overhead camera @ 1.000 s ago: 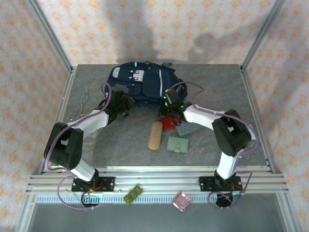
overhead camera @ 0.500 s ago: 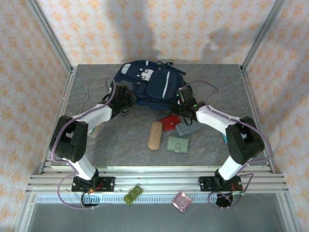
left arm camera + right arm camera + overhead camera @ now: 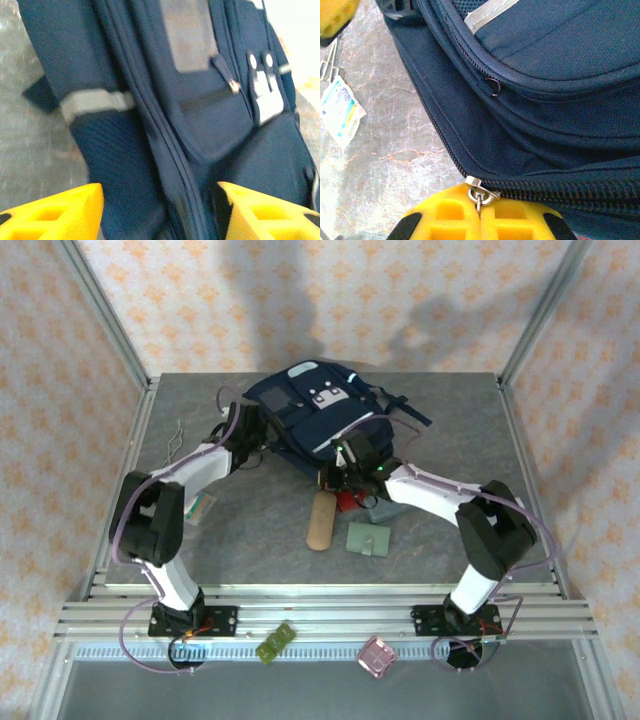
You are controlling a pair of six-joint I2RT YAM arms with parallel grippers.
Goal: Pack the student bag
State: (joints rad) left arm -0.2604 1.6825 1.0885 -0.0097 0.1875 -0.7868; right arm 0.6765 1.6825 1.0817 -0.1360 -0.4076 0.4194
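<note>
The student bag, a large navy-blue fabric backpack with a grey-white stripe and pale front patches, lies at the middle of the far edge of the grey stone-patterned table. Its front face is up. In the top view its long axis slants from far-left to near-right.

1. Near zone. Four items lie near the table centre, between my bases and the bag: a tan cylindrical pouch, a small red wallet, a grey-blue wallet and a flat grey-green wallet. None is packed yet.

2. Bag, near edge. My right gripper is clenched on the silver metal zipper pull, with both yellow fingers pressed together around it. From the pull, the zipper teeth run off to the right of the right wrist view, along the bag's lower seam. A second seam climbs away to the upper left. I cannot tell which stretch is already unzipped.

3. Bag, left side. My left gripper is released, with its yellow fingers standing wide apart. The bag's side panel and front pocket lie directly ahead of the gap. I cannot tell whether the fingers touch the fabric.

Governing relation: the right arm is the nearer one, since it already has the pull in its grip. I judge that the coming move must follow the zipper line along the seam, not across it. The left arm is placed to brace the bag's opposite side.
</note>
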